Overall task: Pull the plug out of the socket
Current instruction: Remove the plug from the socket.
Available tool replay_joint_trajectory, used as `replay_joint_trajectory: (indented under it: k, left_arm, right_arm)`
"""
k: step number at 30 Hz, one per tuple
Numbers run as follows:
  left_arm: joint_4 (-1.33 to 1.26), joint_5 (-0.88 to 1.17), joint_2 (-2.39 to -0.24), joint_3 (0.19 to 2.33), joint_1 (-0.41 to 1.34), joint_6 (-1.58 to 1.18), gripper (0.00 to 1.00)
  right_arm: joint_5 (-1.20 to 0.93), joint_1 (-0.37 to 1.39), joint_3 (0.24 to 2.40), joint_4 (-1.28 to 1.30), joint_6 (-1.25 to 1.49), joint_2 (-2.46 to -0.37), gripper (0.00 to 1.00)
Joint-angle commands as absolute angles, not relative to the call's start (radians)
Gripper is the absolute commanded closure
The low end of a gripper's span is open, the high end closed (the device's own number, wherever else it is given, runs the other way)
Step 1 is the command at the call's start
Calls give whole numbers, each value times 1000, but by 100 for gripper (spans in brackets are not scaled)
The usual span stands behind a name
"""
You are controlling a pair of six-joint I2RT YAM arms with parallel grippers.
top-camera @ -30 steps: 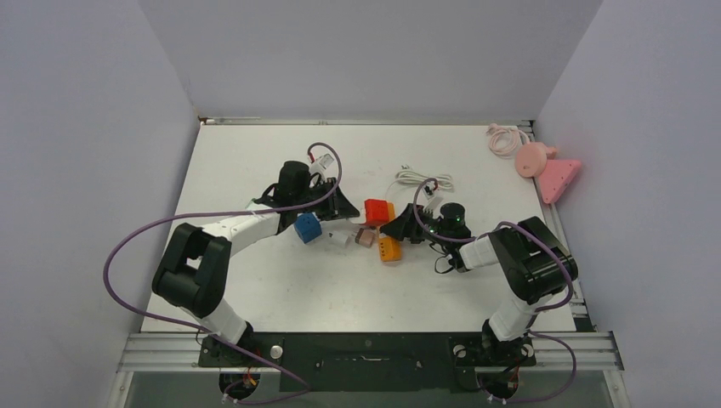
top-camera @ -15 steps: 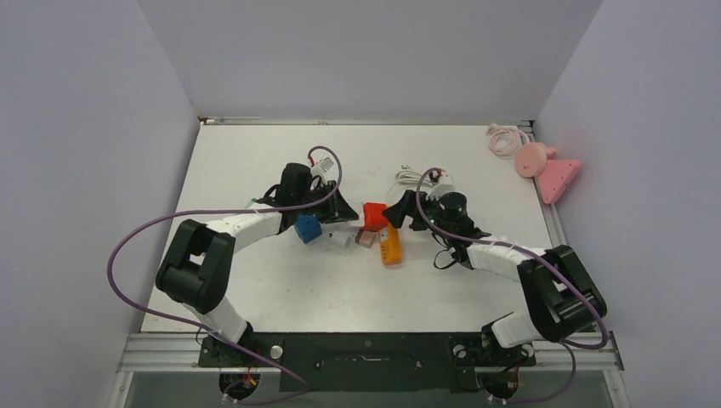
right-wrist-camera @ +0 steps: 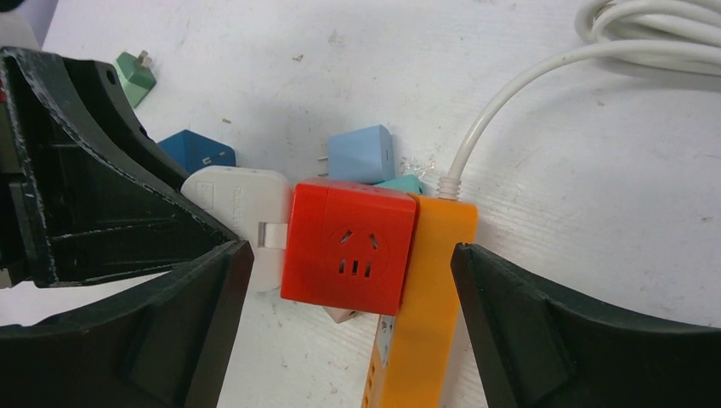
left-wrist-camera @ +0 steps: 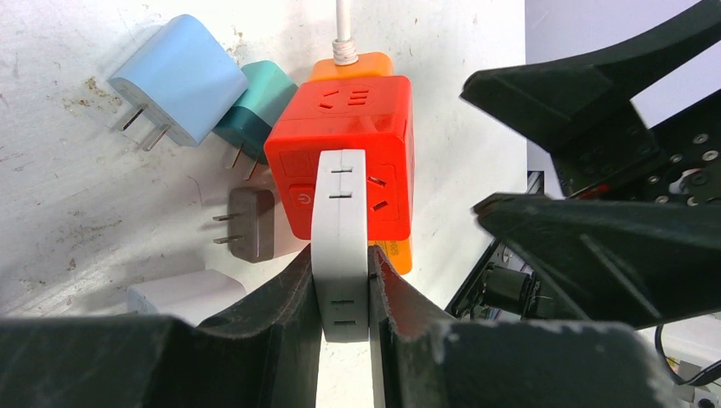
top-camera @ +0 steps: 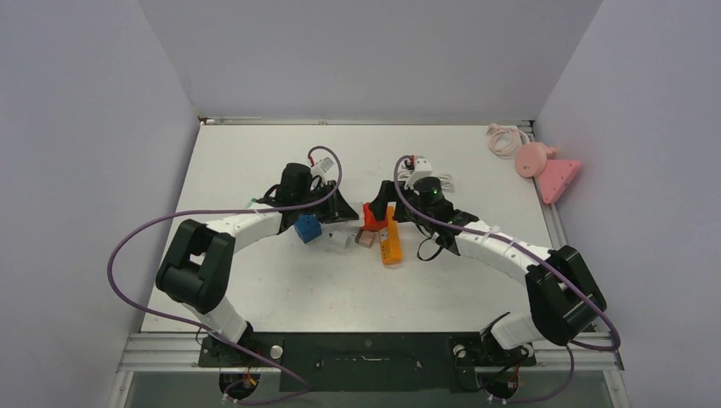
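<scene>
Plug, white and flat, sits mid-worktop clenched in the left claw and seated in the red socket cube, around which the right claw has just swung in from the right, released wide and gripping nothing, seemingly to brace it for the pull.

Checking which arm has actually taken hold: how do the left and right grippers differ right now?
The left gripper is shut on the white plug; the right gripper is open and holds nothing. The left gripper pinches the plug's two flat sides; the right gripper straddles the red socket cube and the orange power strip. Both are at the same cube, from opposite sides.
</scene>
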State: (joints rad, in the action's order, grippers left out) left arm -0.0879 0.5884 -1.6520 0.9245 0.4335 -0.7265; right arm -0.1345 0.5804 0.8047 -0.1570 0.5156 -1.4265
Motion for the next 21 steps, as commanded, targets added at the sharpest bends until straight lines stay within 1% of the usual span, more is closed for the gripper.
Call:
replay_joint_trajectory:
  k: [1, 7, 15, 16, 19, 21]
  left_arm:
    - [-133, 595, -1651, 918, 448, -711, 100]
    - [-132, 594, -1647, 919, 448, -709, 100]
    - [-129, 592, -1643, 920, 448, -709, 100]
    - [-129, 592, -1643, 920, 448, -709, 100]
    - [-129, 591, -1643, 919, 448, -708, 100]
    - [-128, 591, -1643, 919, 448, -707, 100]
  right_arm:
    - [-89, 614, 871, -85, 502, -1470, 8]
    - [-68, 644, 926, -49, 502, -1531, 12]
    - [-38, 650, 940, -27, 512, -1562, 19]
    - [-37, 649, 940, -26, 517, -1566, 21]
    - [-49, 650, 938, -35, 520, -1574, 32]
    - [-46, 652, 937, -34, 518, -1578, 35]
